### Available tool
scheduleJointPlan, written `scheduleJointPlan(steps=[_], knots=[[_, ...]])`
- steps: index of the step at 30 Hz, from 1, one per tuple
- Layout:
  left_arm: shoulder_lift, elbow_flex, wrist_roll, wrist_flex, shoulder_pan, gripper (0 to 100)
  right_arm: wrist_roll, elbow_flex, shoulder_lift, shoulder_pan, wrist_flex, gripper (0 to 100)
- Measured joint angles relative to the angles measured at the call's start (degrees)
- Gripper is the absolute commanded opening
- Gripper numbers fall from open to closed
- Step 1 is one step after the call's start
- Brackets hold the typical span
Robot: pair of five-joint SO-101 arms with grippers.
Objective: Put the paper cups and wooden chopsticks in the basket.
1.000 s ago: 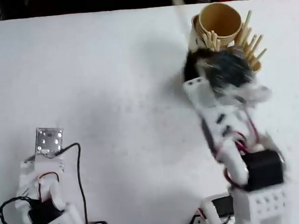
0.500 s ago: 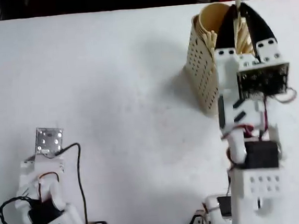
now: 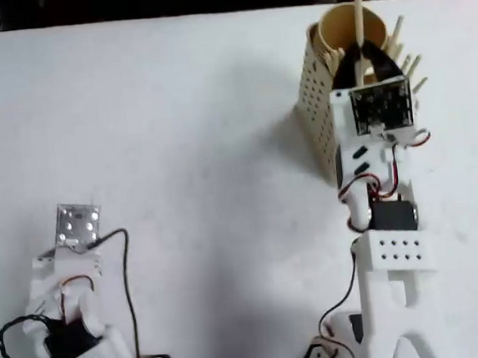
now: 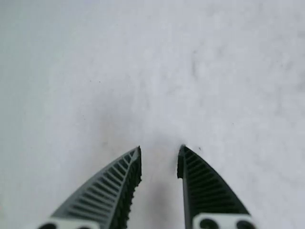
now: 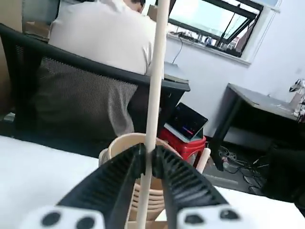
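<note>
Shifted sideways toward the paper cups point(image 3: 345, 29) since the earlier frame, the right gripper point(image 3: 365, 57) is clamped on a wooden chopstick point(image 3: 357, 1). The chopstick is held upright, long axis vertical, directly above the basket point(image 3: 315, 114). The right arm is extended over the basket, while the left gripper point(image 4: 159, 151) is parked open, well apart.

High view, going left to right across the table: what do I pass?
Left arm → black cable → basket → right gripper shut on a chopstick → loose chopsticks leaning out of the basket's far side.
</note>
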Motion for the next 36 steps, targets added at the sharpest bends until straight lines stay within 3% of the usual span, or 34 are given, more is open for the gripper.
scheduleJointPlan(steps=[3,9,17,23,32,36], knots=[[0.00,0.00,0.00,0.00,0.00,14,-0.09,0.00,-0.09,0.00,0.00,20.2],[0.00,0.00,0.00,0.00,0.00,14,-0.09,0.00,-8.09,0.00,5.19,17.6],[0.00,0.00,0.00,0.00,0.00,14,-0.09,-14.15,-20.84,4.04,36.75,17.3],[0.00,0.00,0.00,0.00,0.00,14,-0.09,-34.37,-8.09,9.41,54.95,17.3],[0.00,0.00,0.00,0.00,0.00,14,-0.09,-51.52,22.33,11.16,65.05,16.4],[0.00,0.00,0.00,0.00,0.00,14,-0.09,-52.92,23.47,14.42,71.56,5.5]])
